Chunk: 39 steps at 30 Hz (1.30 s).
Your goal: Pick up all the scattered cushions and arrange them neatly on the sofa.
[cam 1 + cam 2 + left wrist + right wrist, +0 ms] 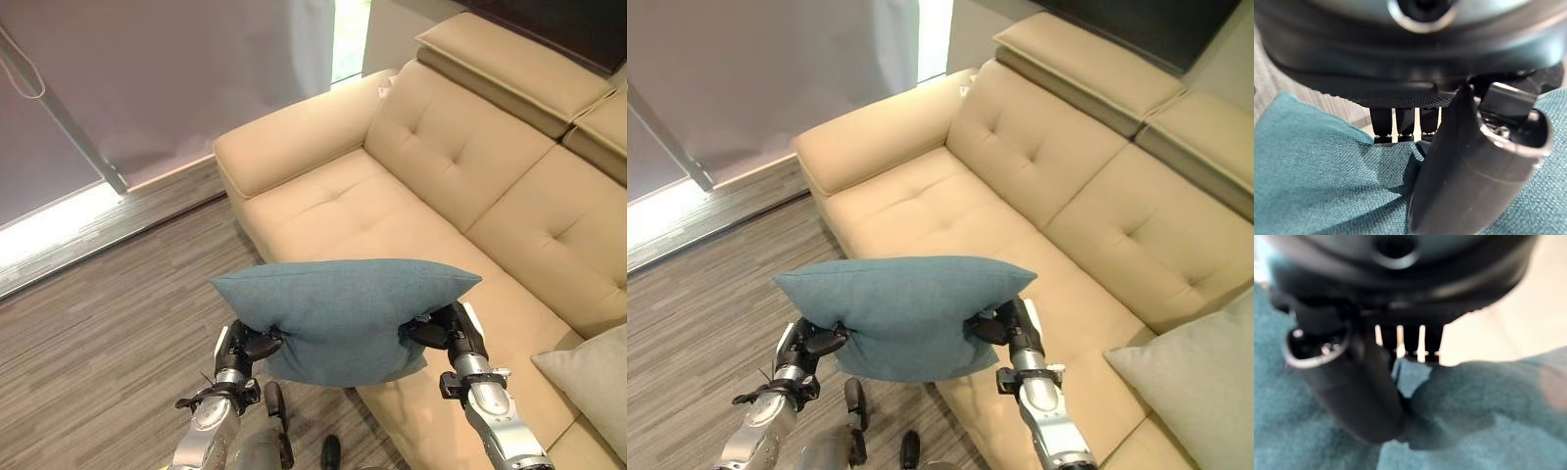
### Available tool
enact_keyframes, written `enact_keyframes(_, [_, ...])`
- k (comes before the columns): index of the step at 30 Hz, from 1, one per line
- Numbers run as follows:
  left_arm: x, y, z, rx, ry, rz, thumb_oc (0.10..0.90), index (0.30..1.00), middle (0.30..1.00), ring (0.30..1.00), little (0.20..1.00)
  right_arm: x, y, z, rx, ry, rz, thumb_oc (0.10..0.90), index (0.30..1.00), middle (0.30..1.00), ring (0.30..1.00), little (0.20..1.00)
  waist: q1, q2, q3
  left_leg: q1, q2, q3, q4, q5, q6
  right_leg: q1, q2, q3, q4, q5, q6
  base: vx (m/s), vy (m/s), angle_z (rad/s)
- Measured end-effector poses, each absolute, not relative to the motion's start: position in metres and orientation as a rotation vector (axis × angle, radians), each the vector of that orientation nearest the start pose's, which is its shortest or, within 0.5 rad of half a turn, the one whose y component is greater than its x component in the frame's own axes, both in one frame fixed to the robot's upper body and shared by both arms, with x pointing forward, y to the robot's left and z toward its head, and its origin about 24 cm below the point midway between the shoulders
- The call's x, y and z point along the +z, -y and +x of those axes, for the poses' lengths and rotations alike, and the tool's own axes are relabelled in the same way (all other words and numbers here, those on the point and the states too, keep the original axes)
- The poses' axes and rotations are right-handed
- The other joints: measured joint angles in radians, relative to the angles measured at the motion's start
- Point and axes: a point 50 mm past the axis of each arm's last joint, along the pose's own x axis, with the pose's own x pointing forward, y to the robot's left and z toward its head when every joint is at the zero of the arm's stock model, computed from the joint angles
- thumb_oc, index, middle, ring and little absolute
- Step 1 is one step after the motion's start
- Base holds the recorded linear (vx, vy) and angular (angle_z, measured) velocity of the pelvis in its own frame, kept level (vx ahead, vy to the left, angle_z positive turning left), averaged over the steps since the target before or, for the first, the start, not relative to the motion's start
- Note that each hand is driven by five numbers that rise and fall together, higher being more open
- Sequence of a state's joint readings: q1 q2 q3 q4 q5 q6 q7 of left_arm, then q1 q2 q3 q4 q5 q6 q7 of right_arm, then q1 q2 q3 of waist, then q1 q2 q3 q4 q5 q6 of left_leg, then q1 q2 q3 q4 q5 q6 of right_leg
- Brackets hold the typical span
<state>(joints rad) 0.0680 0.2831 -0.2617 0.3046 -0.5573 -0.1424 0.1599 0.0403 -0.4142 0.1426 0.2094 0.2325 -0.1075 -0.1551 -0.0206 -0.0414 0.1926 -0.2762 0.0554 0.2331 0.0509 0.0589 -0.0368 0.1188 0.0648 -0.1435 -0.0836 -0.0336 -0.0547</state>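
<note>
Cushion, the teal one (345, 315), is up in the air between my two hands, in front of the sofa's front edge. It hangs above the striped wood floor (108, 323), with its right part over the front edge of the seat. It lies wide and fairly level, and its top edge sags a little at the corners.

My left hand (247, 346) grips the cushion's left end. In my left wrist view my thumb (1459, 171) presses down into the teal cloth, and my fingers (1400, 125) curl round behind it, so the cloth is pinched and bunched between them.

My right hand (446, 331) grips the cushion's right end. In my right wrist view my thumb (1356, 396) pushes into the cloth, and my fingers (1410, 340) reach round the far side, so it is squeezed there too.

Behind the cushion is the tan sofa (411, 186). Its seat is bare at the left end, next to the rounded armrest (294, 132). At the sofa's right end a grey cushion (1200, 382) leans against the back, well apart from the teal one.
</note>
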Motion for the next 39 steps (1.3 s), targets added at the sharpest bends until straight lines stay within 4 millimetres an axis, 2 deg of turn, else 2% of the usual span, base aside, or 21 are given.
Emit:
enact_keyframes(2, [-0.036, -0.177, 0.218, 0.083, -0.319, -0.221, 0.400, 0.300, 0.300, 0.300, 0.300, 0.004, 0.223, 0.234, -0.083, -0.165, -0.212, 0.400, 0.300, 0.300, 0.300, 0.300, -0.010, 0.008, -0.013, 0.029, -0.002, -0.003, 0.005, 0.011, 0.027, 0.017, 0.004, 0.005, 0.022, -0.037, 0.023, 0.20, 0.175, -0.02])
enact_keyframes(3, [-0.035, -0.177, 0.219, 0.082, -0.316, -0.218, 0.400, 0.300, 0.300, 0.300, 0.300, 0.003, 0.223, 0.233, -0.085, -0.167, -0.211, 0.400, 0.300, 0.300, 0.300, 0.300, -0.019, 0.006, -0.021, 0.054, -0.009, -0.005, -0.007, 0.075, 0.088, 0.022, -0.002, 0.009, 0.061, -0.075, 0.043, 0.17, 0.190, 0.01])
enact_keyframes(4, [-0.035, -0.178, 0.219, 0.082, -0.316, -0.214, 0.400, 0.300, 0.300, 0.300, 0.300, 0.002, 0.221, 0.233, -0.084, -0.170, -0.206, 0.400, 0.300, 0.300, 0.300, 0.300, -0.020, -0.008, -0.023, 0.068, -0.022, 0.000, -0.008, 0.076, 0.112, 0.010, -0.019, 0.009, 0.116, -0.105, 0.064, 0.17, 0.241, 0.07])
enact_keyframes(5, [-0.034, -0.178, 0.219, 0.077, -0.317, -0.209, 0.400, 0.300, 0.300, 0.300, 0.300, 0.003, 0.221, 0.230, -0.089, -0.166, -0.198, 0.400, 0.300, 0.300, 0.300, 0.300, -0.023, -0.012, -0.025, 0.100, -0.040, -0.007, -0.031, 0.087, 0.118, -0.045, -0.052, -0.001, 0.272, -0.159, 0.115, 0.07, 0.118, 0.15])
enact_keyframes(6, [-0.033, -0.178, 0.221, 0.069, -0.311, -0.202, 0.400, 0.300, 0.300, 0.300, 0.300, 0.004, 0.220, 0.229, -0.093, -0.160, -0.192, 0.400, 0.300, 0.300, 0.300, 0.300, -0.027, -0.013, -0.025, 0.116, -0.059, -0.016, -0.039, 0.076, 0.133, -0.089, -0.073, -0.003, 0.396, -0.180, 0.140, 0.14, 0.189, 0.43])
enact_keyframes(7, [-0.031, -0.179, 0.224, 0.063, -0.304, -0.194, 0.400, 0.300, 0.300, 0.300, 0.300, 0.005, 0.218, 0.229, -0.095, -0.153, -0.184, 0.400, 0.300, 0.300, 0.300, 0.300, -0.040, -0.018, -0.028, 0.141, -0.084, -0.034, -0.055, 0.072, 0.136, -0.182, -0.122, -0.013, 0.614, -0.216, 0.173, 0.06, 0.070, 0.51])
enact_keyframes(10, [-0.019, -0.187, 0.237, 0.062, -0.257, -0.152, 0.400, 0.300, 0.300, 0.300, 0.300, 0.010, 0.212, 0.230, -0.079, -0.123, -0.172, 0.400, 0.300, 0.300, 0.300, 0.300, -0.050, -0.022, -0.029, 0.175, -0.134, -0.085, -0.070, 0.044, 0.142, -0.323, -0.170, 0.029, 0.777, -0.254, 0.179, 0.17, 0.077, 0.51])
enact_keyframes(15, [-0.013, -0.201, 0.239, 0.092, -0.238, -0.124, 0.400, 0.300, 0.300, 0.300, 0.300, 0.011, 0.202, 0.233, -0.031, -0.115, -0.163, 0.400, 0.300, 0.300, 0.300, 0.300, -0.044, -0.018, -0.026, 0.258, -0.136, -0.086, -0.104, 0.022, 0.123, -0.410, -0.110, 0.072, 0.588, -0.236, 0.147, 0.22, 0.008, 0.23])
enact_keyframes(17, [-0.014, -0.201, 0.239, 0.097, -0.238, -0.128, 0.400, 0.300, 0.300, 0.300, 0.300, 0.011, 0.200, 0.234, -0.031, -0.113, -0.156, 0.400, 0.300, 0.300, 0.300, 0.300, -0.046, -0.024, -0.026, 0.272, -0.141, -0.086, -0.108, -0.020, 0.127, -0.473, -0.095, 0.056, 0.459, -0.158, 0.150, 0.22, -0.069, 0.02])
enact_keyframes(20, [-0.019, -0.198, 0.235, 0.092, -0.261, -0.135, 0.400, 0.300, 0.300, 0.300, 0.300, 0.005, 0.203, 0.231, -0.041, -0.138, -0.158, 0.400, 0.300, 0.300, 0.300, 0.300, -0.057, -0.036, -0.026, 0.302, -0.160, -0.078, -0.109, -0.030, 0.116, -0.457, -0.142, -0.010, 0.289, 0.001, 0.148, 0.22, -0.043, -0.03])
enact_keyframes(21, [-0.022, -0.195, 0.233, 0.085, -0.273, -0.139, 0.400, 0.300, 0.300, 0.300, 0.300, 0.002, 0.205, 0.228, -0.050, -0.156, -0.159, 0.400, 0.300, 0.300, 0.300, 0.300, -0.063, -0.036, -0.026, 0.326, -0.157, -0.081, -0.113, -0.044, 0.099, -0.418, -0.135, -0.018, 0.246, 0.077, 0.128, 0.22, -0.043, 0.08])
enact_keyframes(22, [-0.022, -0.195, 0.233, 0.085, -0.273, -0.139, 0.400, 0.300, 0.300, 0.300, 0.300, 0.002, 0.205, 0.228, -0.050, -0.156, -0.159, 0.400, 0.300, 0.300, 0.300, 0.300, -0.063, -0.036, -0.026, 0.326, -0.157, -0.081, -0.113, -0.044, 0.099, -0.418, -0.135, -0.018, 0.246, 0.077, 0.128, 0.20, -0.045, -0.07])
enact_keyframes(23, [-0.028, -0.193, 0.226, 0.088, -0.298, -0.149, 0.400, 0.300, 0.300, 0.300, 0.300, -0.004, 0.207, 0.225, -0.056, -0.182, -0.160, 0.400, 0.300, 0.300, 0.300, 0.300, -0.068, -0.036, -0.026, 0.365, -0.145, -0.081, -0.111, -0.065, 0.066, -0.365, -0.115, -0.014, 0.201, 0.155, 0.086, 0.22, -0.103, -0.09])
enact_keyframes(25, [-0.029, -0.187, 0.226, 0.070, -0.301, -0.149, 0.400, 0.300, 0.300, 0.300, 0.300, -0.005, 0.213, 0.224, -0.075, -0.190, -0.165, 0.400, 0.300, 0.300, 0.300, 0.300, -0.072, -0.031, -0.029, 0.349, -0.112, -0.079, -0.027, -0.103, 0.012, -0.324, -0.086, -0.016, 0.158, 0.135, 0.048, 0.13, -0.089, -0.05])
enact_keyframes(26, [-0.028, -0.187, 0.226, 0.064, -0.300, -0.149, 0.400, 0.300, 0.300, 0.300, 0.300, -0.005, 0.213, 0.224, -0.079, -0.189, -0.163, 0.400, 0.300, 0.300, 0.300, 0.300, -0.075, -0.042, -0.028, 0.317, -0.111, -0.074, 0.043, -0.120, 0.003, -0.315, -0.092, -0.014, 0.150, 0.139, 0.040, 0.07, -0.052, -0.05])
enact_keyframes(28, [-0.031, -0.178, 0.225, 0.044, -0.305, -0.173, 0.400, 0.300, 0.300, 0.300, 0.300, -0.001, 0.223, 0.224, -0.096, -0.183, -0.186, 0.400, 0.300, 0.300, 0.300, 0.300, -0.073, -0.050, -0.033, 0.193, -0.085, -0.052, 0.372, -0.147, -0.012, -0.256, -0.091, 0.009, 0.110, 0.139, -0.007, 0.11, -0.043, -0.22])
enact_keyframes(30, [-0.030, -0.173, 0.226, 0.036, -0.302, -0.187, 0.400, 0.300, 0.300, 0.300, 0.300, 0.001, 0.227, 0.223, -0.104, -0.177, -0.196, 0.400, 0.300, 0.300, 0.300, 0.300, -0.067, -0.036, -0.041, 0.131, -0.050, -0.067, 0.448, -0.194, -0.006, -0.223, -0.069, 0.017, 0.088, 0.129, -0.020, 0.12, 0.006, -0.30])
enact_keyframes(34, [-0.026, -0.169, 0.231, 0.020, -0.283, -0.195, 0.400, 0.300, 0.300, 0.300, 0.300, 0.005, 0.232, 0.225, -0.126, -0.164, -0.199, 0.400, 0.300, 0.300, 0.300, 0.300, -0.072, -0.043, -0.042, 0.090, -0.045, -0.150, 0.232, -0.193, -0.015, -0.206, -0.041, 0.073, 0.055, 0.130, -0.018, 0.16, 0.067, -0.38])
enact_keyframes(36, [-0.027, -0.169, 0.230, 0.021, -0.287, -0.193, 0.400, 0.300, 0.300, 0.300, 0.300, 0.004, 0.230, 0.226, -0.124, -0.166, -0.195, 0.400, 0.300, 0.300, 0.300, 0.300, -0.067, -0.052, -0.037, 0.088, -0.059, -0.243, 0.116, -0.162, -0.043, -0.179, -0.025, 0.136, 0.025, 0.144, -0.011, 0.17, 0.080, -0.93])
enact_keyframes(37, [-0.027, -0.170, 0.230, 0.023, -0.287, -0.193, 0.400, 0.300, 0.300, 0.300, 0.300, 0.004, 0.231, 0.227, -0.128, -0.165, -0.196, 0.400, 0.300, 0.300, 0.300, 0.300, -0.043, -0.056, -0.035, 0.092, -0.067, -0.327, 0.039, -0.127, -0.057, -0.175, -0.015, 0.173, 0.023, 0.145, -0.010, 0.11, 0.072, -0.96])
enact_keyframes(39, [-0.027, -0.170, 0.230, 0.022, -0.286, -0.189, 0.400, 0.300, 0.300, 0.300, 0.300, 0.002, 0.230, 0.226, -0.131, -0.172, -0.197, 0.400, 0.300, 0.300, 0.300, 0.300, -0.052, -0.049, -0.034, 0.064, -0.063, -0.386, 0.031, -0.079, -0.061, -0.148, 0.009, 0.203, 0.006, 0.145, -0.012, 0.19, 0.186, -0.83])
